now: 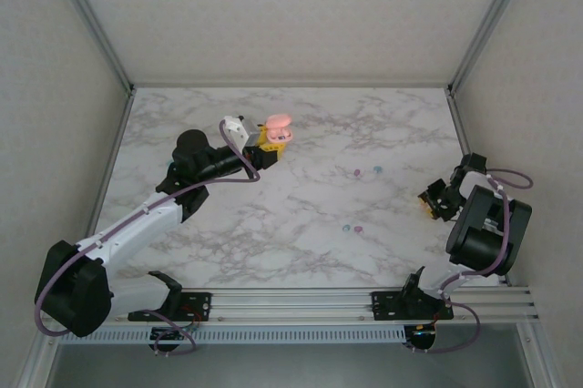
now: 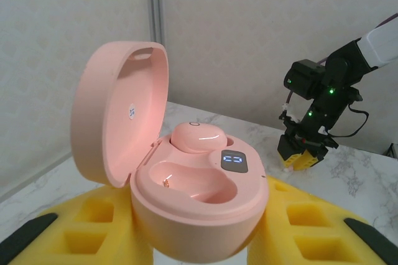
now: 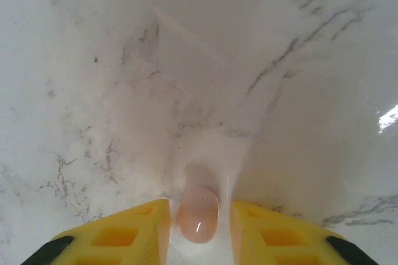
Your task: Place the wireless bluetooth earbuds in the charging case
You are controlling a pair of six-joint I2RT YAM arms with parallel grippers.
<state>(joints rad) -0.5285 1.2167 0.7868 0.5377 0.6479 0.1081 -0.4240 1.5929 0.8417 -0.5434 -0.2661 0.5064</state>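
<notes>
On my feed the left arm [image 1: 137, 224] has a white forearm link between bulky black joint housings, with a mauve cable [image 1: 187, 189] looping along it. The right arm [image 1: 487, 229] looks mostly black, with its own mauve cable and small green lights [image 2: 331, 91] glowing on it. Both end in blocky yellow fingers [image 2: 93, 227] with square recesses and black tips [image 2: 25, 240].

The charging case [image 2: 199, 215] is smooth pink plastic with a soft satin sheen. The seated earbud [image 2: 198, 137] inside looks glossier, and the pale earbud [image 3: 199, 215] by the right gripper [image 3: 200, 206] carries a bright, wet-looking highlight. Jaws on the left gripper [image 2: 199, 227] and the right are matt yellow, moulded in hollow cells. The surface [image 3: 186, 60] is polished, marble-patterned, glaring in spots. The walls [image 2: 261, 28] look finely textured, matt.
</notes>
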